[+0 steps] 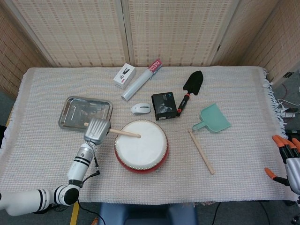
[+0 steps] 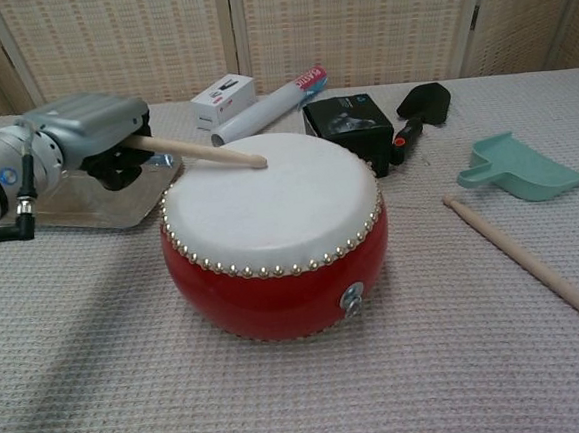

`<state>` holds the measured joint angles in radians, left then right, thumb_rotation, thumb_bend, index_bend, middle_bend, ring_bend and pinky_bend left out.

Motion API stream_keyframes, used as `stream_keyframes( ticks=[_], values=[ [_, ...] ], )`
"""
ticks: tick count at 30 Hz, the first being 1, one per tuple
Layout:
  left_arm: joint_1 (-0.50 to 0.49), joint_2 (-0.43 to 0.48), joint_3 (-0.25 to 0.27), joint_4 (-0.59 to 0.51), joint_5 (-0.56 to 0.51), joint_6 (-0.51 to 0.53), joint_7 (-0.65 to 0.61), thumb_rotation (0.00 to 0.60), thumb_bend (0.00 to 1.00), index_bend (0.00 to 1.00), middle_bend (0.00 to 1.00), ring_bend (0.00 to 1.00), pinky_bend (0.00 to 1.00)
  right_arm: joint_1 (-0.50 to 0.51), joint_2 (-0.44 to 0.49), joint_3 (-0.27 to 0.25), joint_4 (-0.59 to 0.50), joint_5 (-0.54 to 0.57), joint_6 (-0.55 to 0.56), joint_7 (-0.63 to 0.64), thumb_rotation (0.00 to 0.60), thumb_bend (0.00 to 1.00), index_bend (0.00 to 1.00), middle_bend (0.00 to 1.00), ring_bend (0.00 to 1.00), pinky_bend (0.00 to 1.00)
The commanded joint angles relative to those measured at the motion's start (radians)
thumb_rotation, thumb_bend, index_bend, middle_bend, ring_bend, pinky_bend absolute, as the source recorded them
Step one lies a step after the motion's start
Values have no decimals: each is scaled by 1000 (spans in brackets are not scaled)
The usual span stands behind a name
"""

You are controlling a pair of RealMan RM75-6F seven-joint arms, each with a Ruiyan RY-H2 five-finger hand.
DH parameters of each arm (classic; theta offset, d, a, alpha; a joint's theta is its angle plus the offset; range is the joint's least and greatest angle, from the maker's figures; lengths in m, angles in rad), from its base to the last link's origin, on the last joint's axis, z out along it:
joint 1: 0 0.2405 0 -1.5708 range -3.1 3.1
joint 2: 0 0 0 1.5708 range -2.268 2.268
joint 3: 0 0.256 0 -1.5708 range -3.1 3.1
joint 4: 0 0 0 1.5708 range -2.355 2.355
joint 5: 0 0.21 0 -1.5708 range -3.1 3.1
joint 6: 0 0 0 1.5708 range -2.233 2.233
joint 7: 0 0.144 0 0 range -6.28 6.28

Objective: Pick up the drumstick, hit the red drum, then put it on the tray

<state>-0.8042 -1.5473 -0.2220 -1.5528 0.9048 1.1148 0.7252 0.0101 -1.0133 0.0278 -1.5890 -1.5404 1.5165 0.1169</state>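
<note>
A red drum [image 1: 141, 146] [image 2: 276, 233] with a white skin stands in the middle of the table. My left hand [image 1: 96, 130] [image 2: 94, 132] grips a wooden drumstick [image 1: 125, 133] [image 2: 204, 153] just left of the drum. The stick's tip lies over the drum skin, at or just above it. A second drumstick [image 1: 202, 152] [image 2: 529, 263] lies loose on the cloth to the drum's right. The metal tray [image 1: 85, 113] [image 2: 88, 207] sits behind my left hand. My right hand [image 1: 287, 161], with orange fingertips, hovers at the table's right edge, fingers apart and holding nothing.
Behind the drum lie a white mouse [image 1: 141, 108], a black box [image 1: 164, 106] [image 2: 350, 121], a white roll [image 1: 140, 80] [image 2: 266, 106] and a small white box [image 1: 124, 76] [image 2: 222, 99]. A black trowel [image 1: 192, 87] [image 2: 420, 111] and a teal dustpan [image 1: 213, 118] [image 2: 518, 166] lie at the right.
</note>
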Motion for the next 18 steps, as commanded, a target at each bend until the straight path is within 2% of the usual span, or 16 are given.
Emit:
stream_keyframes(
  ticks=[1, 4, 7, 12, 15, 18],
  values=[
    [37, 45, -31, -80, 60, -7, -259, 600, 754, 1000, 1000, 1000, 1000, 2, -1, 1, -1, -1, -2, -1, 600, 201, 7, 62, 0, 0],
    [39, 58, -3, -80, 120, -8, -260, 600, 754, 1000, 1000, 1000, 1000, 4, -3, 1, -1, 0, -5, -2, 600, 201, 7, 62, 0, 0],
    [35, 49, 24, -67, 136, -25, -243, 600, 753, 1000, 1000, 1000, 1000, 5, -4, 1, -2, 3, -9, -4, 600, 201, 7, 62, 0, 0],
    [10, 14, 83, 21, 168, -19, -86, 600, 755, 1000, 1000, 1000, 1000, 2, 0, 1, -6, 5, -5, -8, 600, 201, 7, 62, 0, 0],
    [18, 5, 69, 13, 155, 2, -87, 600, 754, 1000, 1000, 1000, 1000, -1, 2, 1, -7, 6, -1, -8, 600, 201, 8, 62, 0, 0],
    [43, 34, 8, -67, 100, -15, -229, 600, 754, 1000, 1000, 1000, 1000, -1, 1, 2, -7, 7, -1, -7, 600, 201, 8, 62, 0, 0]
  ],
)
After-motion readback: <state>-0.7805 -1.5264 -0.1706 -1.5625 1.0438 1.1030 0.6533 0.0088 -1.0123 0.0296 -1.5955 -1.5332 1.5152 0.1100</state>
